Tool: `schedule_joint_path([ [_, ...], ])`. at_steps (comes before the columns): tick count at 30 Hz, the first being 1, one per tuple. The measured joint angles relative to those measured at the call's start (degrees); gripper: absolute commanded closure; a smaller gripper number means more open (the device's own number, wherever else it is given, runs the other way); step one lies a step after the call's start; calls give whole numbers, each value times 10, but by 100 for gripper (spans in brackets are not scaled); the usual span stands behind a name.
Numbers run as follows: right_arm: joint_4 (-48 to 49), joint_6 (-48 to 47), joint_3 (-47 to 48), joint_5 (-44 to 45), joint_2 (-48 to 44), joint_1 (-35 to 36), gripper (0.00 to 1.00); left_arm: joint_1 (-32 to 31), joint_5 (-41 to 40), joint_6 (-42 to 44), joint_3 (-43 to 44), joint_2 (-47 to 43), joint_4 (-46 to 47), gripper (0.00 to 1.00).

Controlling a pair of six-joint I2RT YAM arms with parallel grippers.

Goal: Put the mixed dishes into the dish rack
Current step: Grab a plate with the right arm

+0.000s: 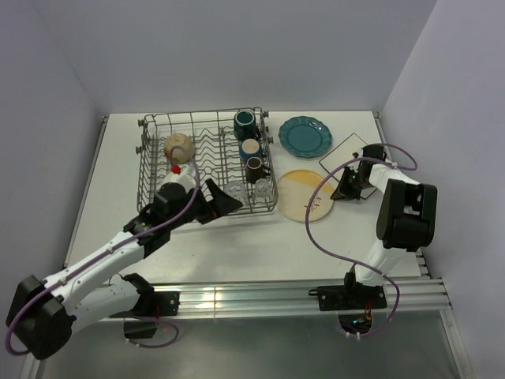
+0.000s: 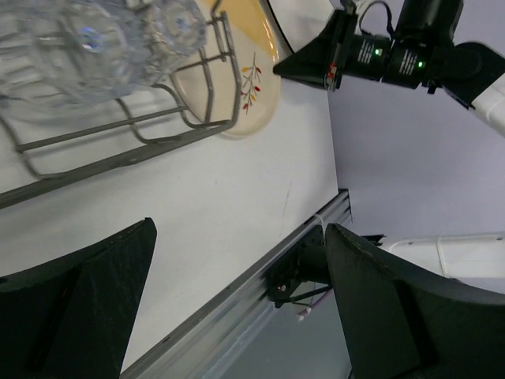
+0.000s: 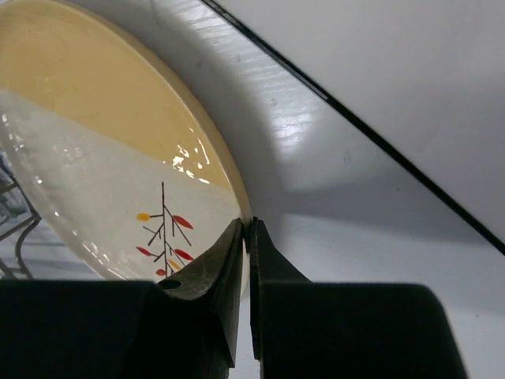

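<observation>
The yellow-cream plate with the leaf sprig [image 1: 304, 195] [image 3: 102, 134] lies right of the dish rack [image 1: 150, 183]. My right gripper [image 1: 340, 192] [image 3: 246, 225] is shut on that plate's right rim, one finger above the rim and one below. In the rack are a pale bowl [image 1: 179, 145], three dark mugs [image 1: 251, 148] and clear glasses [image 1: 235, 189] [image 2: 87, 47]. The teal scalloped plate [image 1: 304, 136] lies behind the yellow one. Part of the white square plate [image 1: 347, 154] [image 3: 410, 71] shows behind my right arm. My left gripper [image 1: 221, 204] [image 2: 237, 237] is open and empty at the rack's front right corner.
The rack's front wire [image 2: 118, 158] runs just ahead of my left fingers. The table's front rail [image 1: 260, 298] passes below both arms. Grey walls close in on the table's left, back and right.
</observation>
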Motion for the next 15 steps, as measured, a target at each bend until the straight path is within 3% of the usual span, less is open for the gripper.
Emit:
schedule_joint_path([
  [8,-31,-12,0,-17,-76,-5,100,-76,-13,-2,70,134,50,4],
  [15,-50,-9,0,-22,-89,-19,100,-147,-34,17,152,275,64,4],
])
